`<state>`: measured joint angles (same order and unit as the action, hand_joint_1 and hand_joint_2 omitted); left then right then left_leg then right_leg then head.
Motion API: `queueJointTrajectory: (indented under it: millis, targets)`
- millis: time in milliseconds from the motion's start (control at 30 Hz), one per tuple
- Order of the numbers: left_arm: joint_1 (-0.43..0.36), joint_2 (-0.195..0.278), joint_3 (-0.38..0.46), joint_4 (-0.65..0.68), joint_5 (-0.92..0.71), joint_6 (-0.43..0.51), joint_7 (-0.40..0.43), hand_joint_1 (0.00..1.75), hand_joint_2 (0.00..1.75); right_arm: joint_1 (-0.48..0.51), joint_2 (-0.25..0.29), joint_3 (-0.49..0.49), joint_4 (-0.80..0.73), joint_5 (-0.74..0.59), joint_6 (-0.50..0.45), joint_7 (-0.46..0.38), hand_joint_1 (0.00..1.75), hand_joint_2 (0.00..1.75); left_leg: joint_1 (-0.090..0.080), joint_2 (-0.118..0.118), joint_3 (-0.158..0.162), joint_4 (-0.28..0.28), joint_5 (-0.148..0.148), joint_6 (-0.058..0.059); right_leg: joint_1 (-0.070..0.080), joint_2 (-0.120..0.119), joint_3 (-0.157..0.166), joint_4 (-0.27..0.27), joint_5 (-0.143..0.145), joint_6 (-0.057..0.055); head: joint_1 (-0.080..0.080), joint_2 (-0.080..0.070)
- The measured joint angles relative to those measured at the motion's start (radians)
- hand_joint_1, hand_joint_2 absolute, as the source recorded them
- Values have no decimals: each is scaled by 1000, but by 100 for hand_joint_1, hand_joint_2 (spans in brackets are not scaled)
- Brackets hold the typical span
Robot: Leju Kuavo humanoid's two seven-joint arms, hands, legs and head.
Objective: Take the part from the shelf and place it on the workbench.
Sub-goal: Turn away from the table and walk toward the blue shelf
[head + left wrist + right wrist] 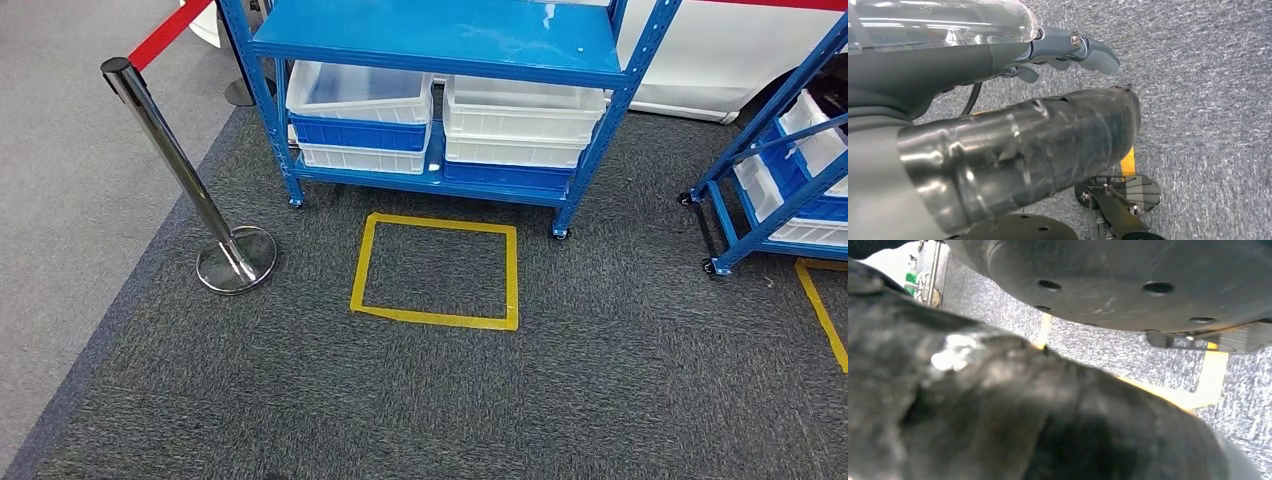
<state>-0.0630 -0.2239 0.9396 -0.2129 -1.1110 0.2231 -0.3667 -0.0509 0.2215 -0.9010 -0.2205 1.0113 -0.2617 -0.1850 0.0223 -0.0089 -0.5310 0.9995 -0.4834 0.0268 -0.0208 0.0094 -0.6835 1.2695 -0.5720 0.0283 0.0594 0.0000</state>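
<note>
Bins on the blue shelf look empty; left hand spread, right hand's state unclear.

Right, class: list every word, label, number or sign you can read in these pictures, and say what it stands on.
None can be read.
The blue shelf, its white bins, the red belt on the chrome post and the yellow tape rectangle bear no visible text.
A small green patch in the right wrist view is too blurred to read.

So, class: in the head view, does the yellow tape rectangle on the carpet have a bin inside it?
No. The yellow tape rectangle encloses only bare carpet; the bins sit on the blue shelf.
</note>
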Motion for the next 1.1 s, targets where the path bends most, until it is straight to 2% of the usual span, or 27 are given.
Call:
queueJointTrajectory:
  millis: [33,67,100,133,200,233,300,333,400,433,467,500,567,600,633,667,767,800,867,900,933,967,1000,1067,1100]
  targets:
    - [0,0,0,0,0,-1,1,0,0,0,0,0,0,1,0,0,0,0,1,0,5,1,-4,-4,-3,-2,30,-65,41,1,0,0]
    - [0,0,0,0,0,-1,1,0,0,0,-1,0,0,1,0,0,0,0,1,1,7,3,-9,-9,-4,-4,63,-133,70,1,0,0]
    - [0,0,0,0,0,-2,2,0,0,0,-1,0,0,2,0,1,0,0,0,1,9,6,-14,-16,-3,-5,90,-189,89,-2,0,0]
    - [-1,0,0,0,0,-3,2,0,0,-1,-1,0,0,3,-1,2,0,0,-1,1,9,8,-18,-23,0,-5,105,-222,94,-6,-1,0]
    - [-2,0,0,0,-1,-3,2,0,0,-2,-1,0,0,4,-1,3,0,0,-2,1,11,7,-22,-35,7,-4,109,-232,87,-17,-2,0]
    - [-3,0,0,0,0,-3,3,0,0,-1,-1,0,0,5,-1,3,0,0,-1,2,14,6,-24,-40,5,-4,111,-235,87,-23,-2,0]
    - [-3,0,0,0,0,-3,3,0,0,0,-1,0,0,6,-1,4,0,0,1,3,4,40,-47,-48,2,-6,118,-241,87,-39,-2,0]
    - [-3,0,0,0,0,-3,3,0,0,0,-1,0,0,7,-1,4,0,0,1,3,-18,88,-73,-50,1,-7,122,-244,86,-46,-2,0]
    - [-3,1,0,0,0,-3,2,0,0,0,-1,0,0,8,-1,5,0,0,1,4,-89,223,-131,-53,5,-9,125,-244,81,-55,-2,0]
    - [-2,1,0,0,0,-3,3,0,0,0,-1,0,0,9,-1,5,0,0,1,4,-121,277,-144,-53,8,-9,128,-244,78,-57,-2,0]
    - [-1,1,0,0,0,-3,3,0,0,0,-1,0,0,10,-1,6,0,0,1,4,-139,299,-138,-53,9,-8,132,-244,74,-59,-2,0]
    - [0,1,0,0,0,-3,3,0,0,1,-1,0,0,10,-1,8,0,0,1,4,-137,280,-110,-51,11,-7,137,-244,70,-58,-2,0]
    - [1,1,0,0,0,-3,3,0,0,2,-1,0,0,11,0,9,0,0,0,4,-90,157,-29,-42,11,-5,151,-244,60,-53,-2,0]
    - [1,1,0,0,0,-3,3,0,0,2,0,0,1,11,0,10,0,0,-3,4,-63,94,-3,-36,14,-4,155,-242,54,-48,-2,0]
    - [0,2,0,0,0,-3,3,0,0,1,0,0,1,12,1,10,0,0,-6,4,-45,52,9,-31,14,-4,158,-243,49,-42,-2,0]
    - [-1,2,0,0,0,-3,3,0,0,0,0,0,1,13,1,11,0,0,-9,4,-37,31,8,-26,15,-4,161,-241,48,-35,-2,0]
    - [1,2,0,0,0,-3,3,0,0,-1,0,0,1,15,2,13,0,0,-8,3,-21,14,5,-10,14,-5,171,-229,50,-19,-2,0]
    - [2,2,1,0,0,-2,4,0,0,-1,0,0,1,16,2,13,0,0,-7,3,-12,10,4,-4,12,-6,163,-210,37,-16,-1,0]
    - [1,2,1,0,0,-2,4,0,0,-2,0,0,1,16,2,13,0,0,-6,4,0,5,0,4,9,-7,112,-117,-13,-9,-1,0]
    - [0,2,1,0,-1,-2,4,0,0,-2,-1,0,1,17,2,13,0,0,-7,4,2,5,-3,6,9,-7,74,-54,-39,-6,-1,0]
    - [0,2,1,0,-1,-2,4,0,0,-1,-1,0,1,17,2,13,0,0,-7,4,5,5,-7,7,8,-7,39,-3,-53,-3,-1,0]
    - [1,2,1,0,-1,-2,4,0,0,-1,-1,0,1,17,2,13,0,0,-7,4,10,5,-13,7,7,-7,16,20,-49,-2,-1,0]
    - [1,2,1,0,-1,-2,4,0,0,0,-1,0,1,17,2,13,0,0,-7,3,18,5,-18,6,7,-8,11,9,-25,-2,-1,0]
    - [3,1,1,0,-1,-2,4,0,0,2,-2,0,1,17,2,14,0,0,-7,3,38,5,-33,1,8,-8,44,-102,61,-8,-1,0]
    - [3,1,1,0,-1,-2,4,0,0,3,-2,0,1,17,2,14,0,0,-7,3,47,5,-40,-3,11,-8,61,-156,87,-13,-1,0]
